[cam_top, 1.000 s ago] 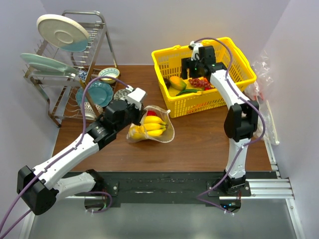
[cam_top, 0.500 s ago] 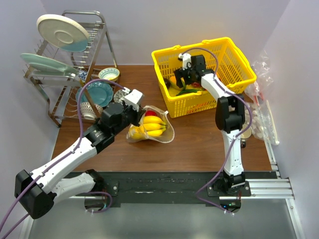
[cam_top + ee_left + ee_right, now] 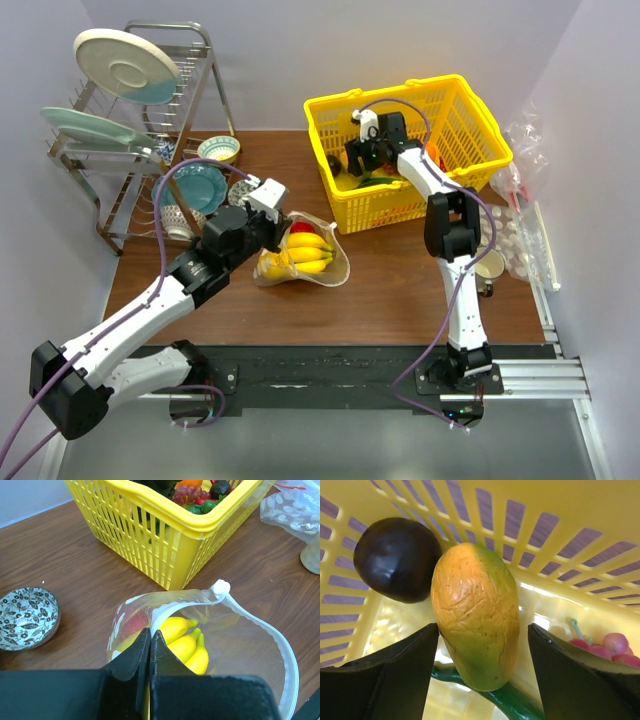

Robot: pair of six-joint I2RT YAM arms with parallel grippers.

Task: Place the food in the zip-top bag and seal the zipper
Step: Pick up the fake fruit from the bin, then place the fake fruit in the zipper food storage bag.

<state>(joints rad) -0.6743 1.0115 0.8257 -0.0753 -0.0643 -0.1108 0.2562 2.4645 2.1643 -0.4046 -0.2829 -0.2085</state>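
Metal dish rack (image 3: 150, 130) far-left on the wood desk (image 3: 380, 290): cream plate (image 3: 125, 65) on top, pale green plate (image 3: 90, 125) below, teal plate (image 3: 200, 185) and small bowl (image 3: 218, 150) at its base. Yellow basket (image 3: 400, 205) far-right holds red grapes (image 3: 605, 645) and a dark purple fruit (image 3: 397, 557). Clear plastic heap (image 3: 520, 140) at the right edge.

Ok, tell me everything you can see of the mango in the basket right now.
The mango is a toy fruit, orange-yellow shading to green along one side and its lower end, with wrinkled, dimpled skin that looks like moulded plastic. It lies inside the yellow basket close to a slatted wall, against the dark purple-black fruit, its lower end over the long green vegetable. The right hand straddles it, fingers open on either side, not yet closed on it.
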